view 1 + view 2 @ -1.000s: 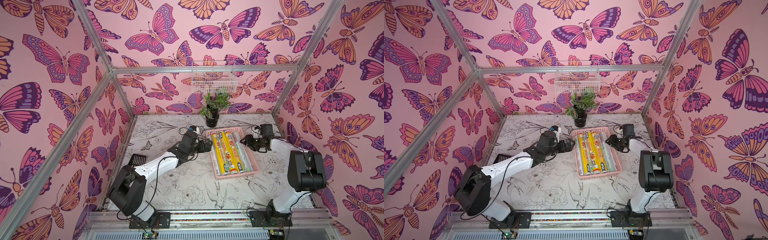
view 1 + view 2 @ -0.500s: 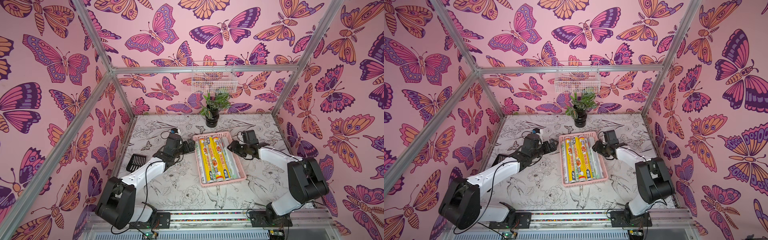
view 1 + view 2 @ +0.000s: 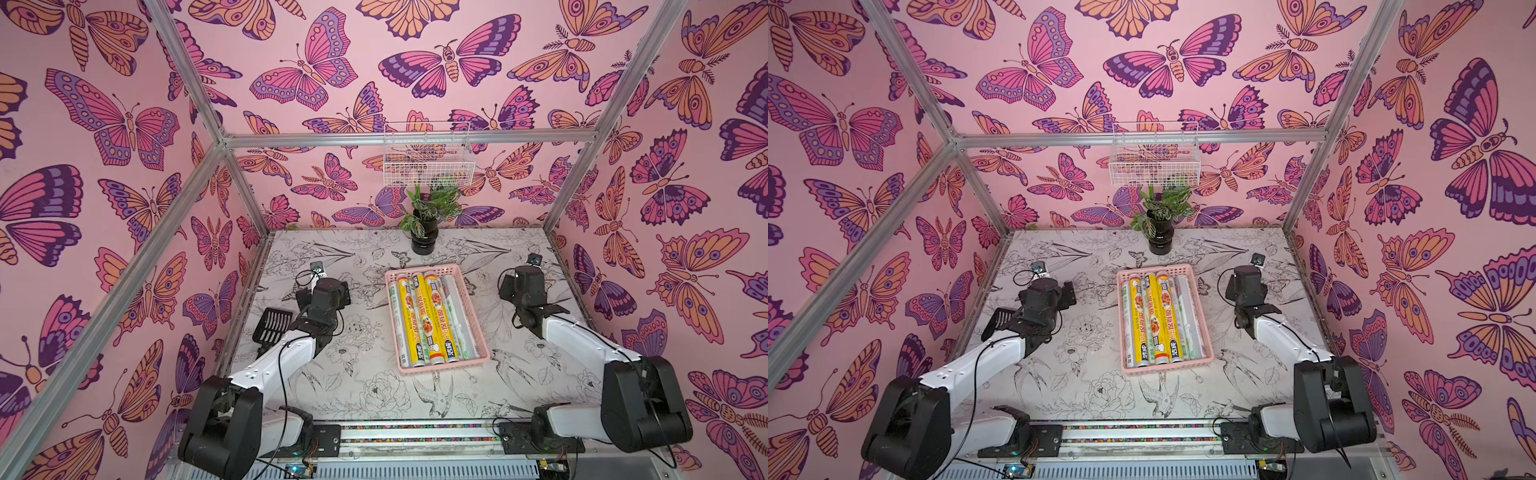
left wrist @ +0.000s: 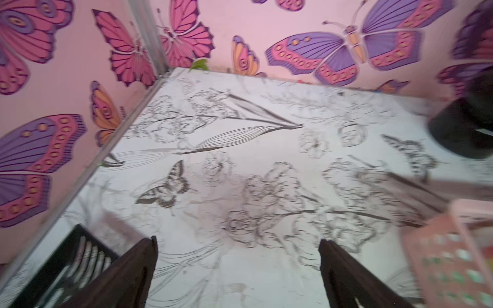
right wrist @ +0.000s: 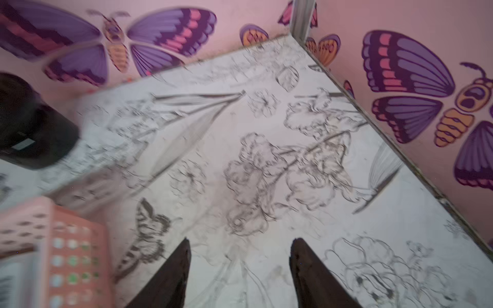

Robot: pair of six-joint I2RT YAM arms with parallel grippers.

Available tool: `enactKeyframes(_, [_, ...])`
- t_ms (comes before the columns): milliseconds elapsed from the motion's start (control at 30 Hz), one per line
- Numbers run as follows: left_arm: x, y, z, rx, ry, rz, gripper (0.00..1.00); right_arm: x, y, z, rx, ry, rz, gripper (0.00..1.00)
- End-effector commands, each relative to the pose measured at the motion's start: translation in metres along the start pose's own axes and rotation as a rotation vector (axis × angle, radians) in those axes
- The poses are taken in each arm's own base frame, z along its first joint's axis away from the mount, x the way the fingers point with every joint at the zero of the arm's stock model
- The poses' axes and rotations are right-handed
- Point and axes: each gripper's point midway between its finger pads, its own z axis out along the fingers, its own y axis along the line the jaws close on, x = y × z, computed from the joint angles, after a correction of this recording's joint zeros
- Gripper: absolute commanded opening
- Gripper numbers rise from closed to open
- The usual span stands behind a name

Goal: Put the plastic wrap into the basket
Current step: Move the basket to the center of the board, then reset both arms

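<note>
Change in arms: a second ago both arms reached in at the far corners of the basket; now each has pulled back to its own side, well apart from it.
Left gripper [image 4: 238, 240]: spread wide and empty, with only the flower-printed table [image 3: 353, 399] between its fingers.
Right gripper [image 5: 240, 241]: jaws parted with nothing between them, standing wider than a moment ago; it has let go.
Basket: the shallow pink plastic basket with lattice sides [image 3: 444, 365] has shifted a little to the left and nearer since a second ago. It now sits flat in the middle of the table, its long side running near to far. Both wrist views catch only a blurred corner of it [image 4: 453, 253] [image 5: 40, 240].
Plastic wrap: the long slim rolls, yellow-labelled and silvery-clear [image 3: 428, 320], lie side by side inside the basket, along its length. Both top views show this [image 3: 1156, 320].
Left over: no roll shows on the table outside the basket.
Bystanders: the black slotted scoop [image 3: 272, 326] lies at the left edge beside the left arm. The potted green plant in a black vase [image 3: 426, 226] stands at the far wall, under the white wire basket [image 3: 428, 160].
Meaning for the task: judged from this, the loading looks finished. The release and retreat read as a closing move, not an approach.
</note>
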Motion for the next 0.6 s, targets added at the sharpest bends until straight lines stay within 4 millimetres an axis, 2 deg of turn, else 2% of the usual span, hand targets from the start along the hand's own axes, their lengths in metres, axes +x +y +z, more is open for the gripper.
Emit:
enactKeyframes(0, [0.002, 0.016, 0.015, -0.075, -0.048, 0.148, 1.00, -0.032, -0.014, 0.003, 0.103, -0.137, -0.095, 0.63])
enactKeyframes(67, [0.004, 0.022, 0.018, -0.101, -0.054, 0.152, 1.00, -0.032, -0.011, 0.001, 0.079, -0.130, -0.110, 0.63])
enactKeyframes(200, [0.024, 0.035, 0.031, -0.062, -0.089, 0.087, 1.00, -0.033, -0.021, 0.013, 0.146, -0.151, -0.179, 0.64])
enactKeyframes(300, [0.027, 0.039, 0.036, -0.024, -0.163, 0.059, 1.00, -0.032, -0.018, 0.018, 0.119, -0.132, -0.204, 0.64])
enactKeyframes(467, [0.045, 0.032, 0.049, 0.085, -0.146, 0.033, 1.00, -0.027, -0.018, 0.008, 0.058, -0.174, -0.191, 0.64])
enactKeyframes(567, [0.041, 0.038, 0.048, 0.066, -0.169, 0.005, 1.00, -0.010, -0.022, 0.005, 0.031, -0.190, -0.163, 0.64])
